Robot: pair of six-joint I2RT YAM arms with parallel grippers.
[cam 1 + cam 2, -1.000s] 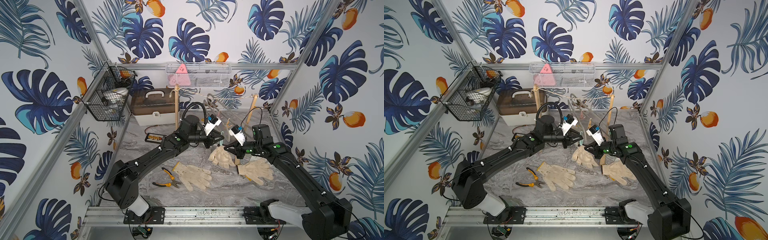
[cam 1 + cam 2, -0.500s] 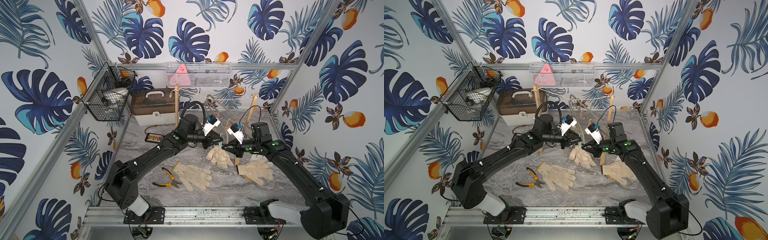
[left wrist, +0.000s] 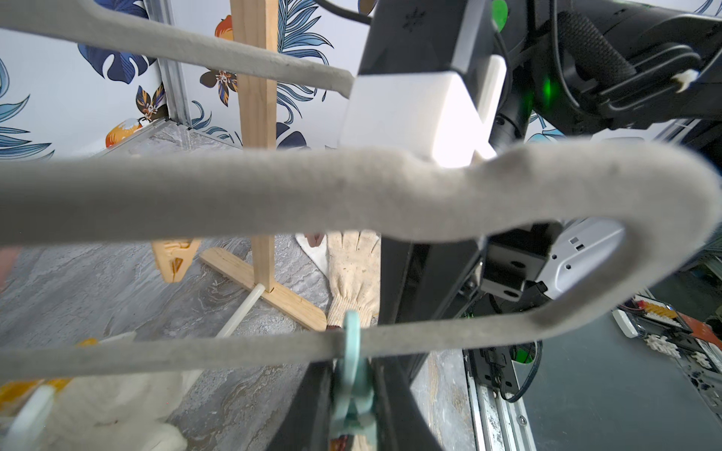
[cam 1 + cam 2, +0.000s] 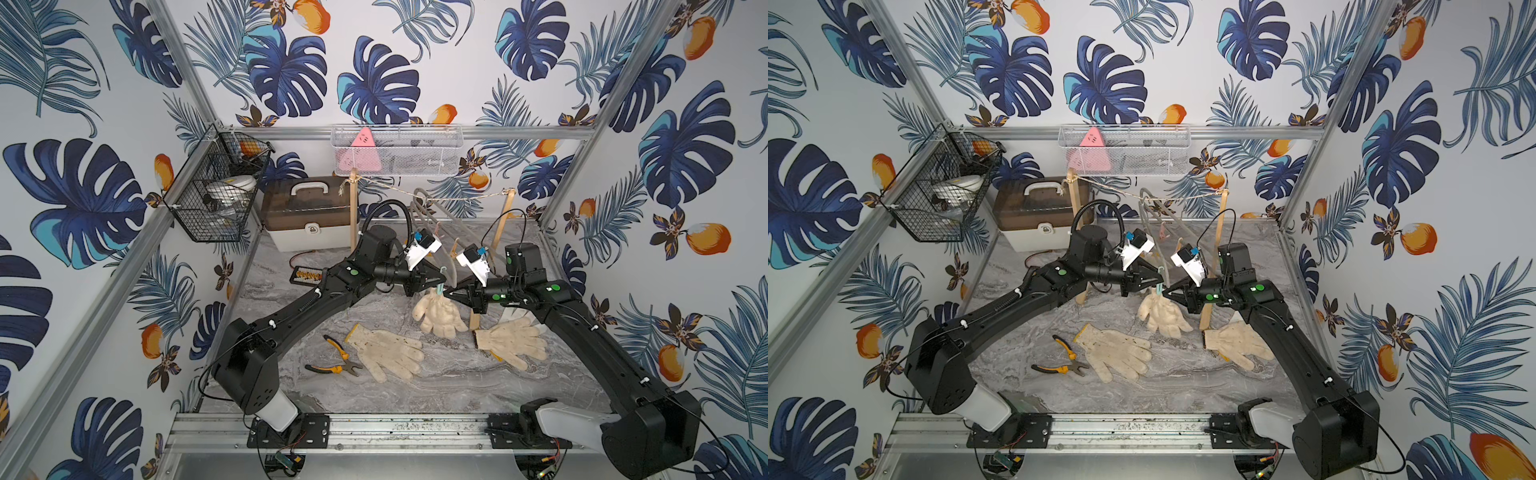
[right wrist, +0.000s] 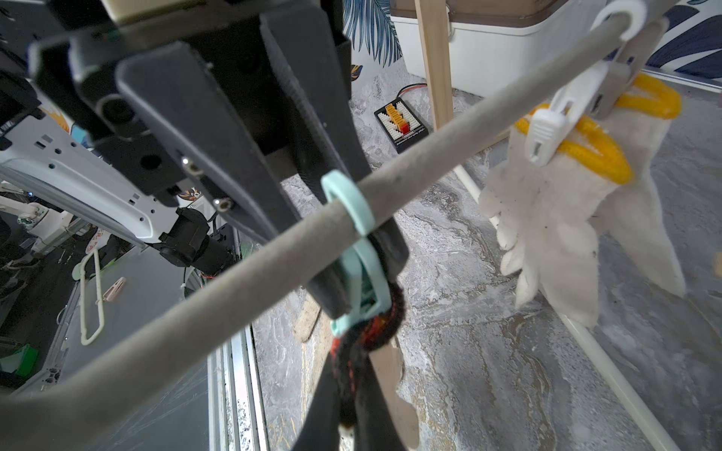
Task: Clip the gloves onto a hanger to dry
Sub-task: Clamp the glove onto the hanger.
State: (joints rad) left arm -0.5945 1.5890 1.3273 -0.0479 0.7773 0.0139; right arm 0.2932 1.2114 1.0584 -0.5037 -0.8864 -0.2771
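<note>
Cream gloves (image 4: 388,351), mint clip (image 5: 352,200), grey hanger (image 3: 273,195), grey marbled tabletop (image 4: 436,390), blue leaf-patterned walls (image 4: 457,62), orange-handled pliers (image 4: 338,368)

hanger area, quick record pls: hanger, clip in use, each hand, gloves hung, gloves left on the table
hanger: grey felt-covered hanger
clip in use: teal plastic clip, on the hanger's lower bar
left hand: shut on the teal plastic clip
right hand: shut on a cream knitted glove with a dark red-black cuff, cuff at that clip
already hung: cream gloves with yellow cuffs, under a white plastic clip
on grey marbled table: one yellow-cuffed cream glove; more cream gloves beside a wooden post
</note>
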